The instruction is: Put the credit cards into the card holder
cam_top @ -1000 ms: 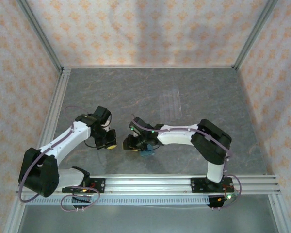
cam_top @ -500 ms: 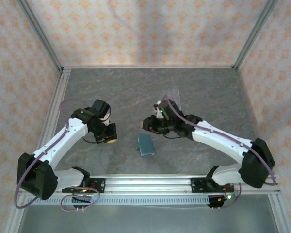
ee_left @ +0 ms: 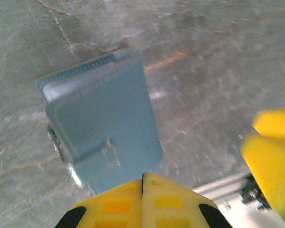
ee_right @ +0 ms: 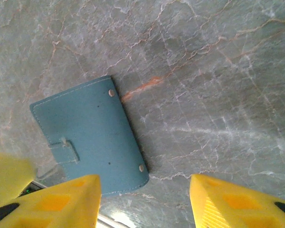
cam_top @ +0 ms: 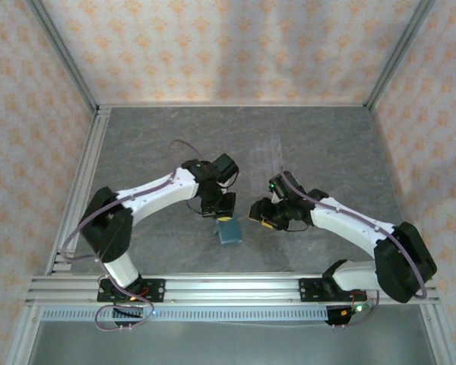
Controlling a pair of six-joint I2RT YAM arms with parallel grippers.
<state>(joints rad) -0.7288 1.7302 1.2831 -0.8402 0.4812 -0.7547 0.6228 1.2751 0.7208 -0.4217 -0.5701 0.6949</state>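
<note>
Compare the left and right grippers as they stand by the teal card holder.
The left gripper is shut, fingers pressed together; the right gripper is half open. The left gripper sits at the far edge of the card holder, the right gripper off to its right side. Both have yellow fingers and hold nothing.

- The closed card holder (cam_top: pixel 229 230) is laid flat on the table (cam_top: pixel 327 144); in the right wrist view, bare marble is seen along one long side of it and past one end.
- Its far edge is crowded by the left gripper (cam_top: pixel 223 213), whose fingers are pressed together just above it.
- The right gripper (cam_top: pixel 258 217), jaws spread, is held just beside it, so only a narrow gap is left between the grippers.
- A faint clear stand (cam_top: pixel 270 156) is set further back.
- The near side is bounded by the aluminium rail (cam_top: pixel 235 283).
</note>
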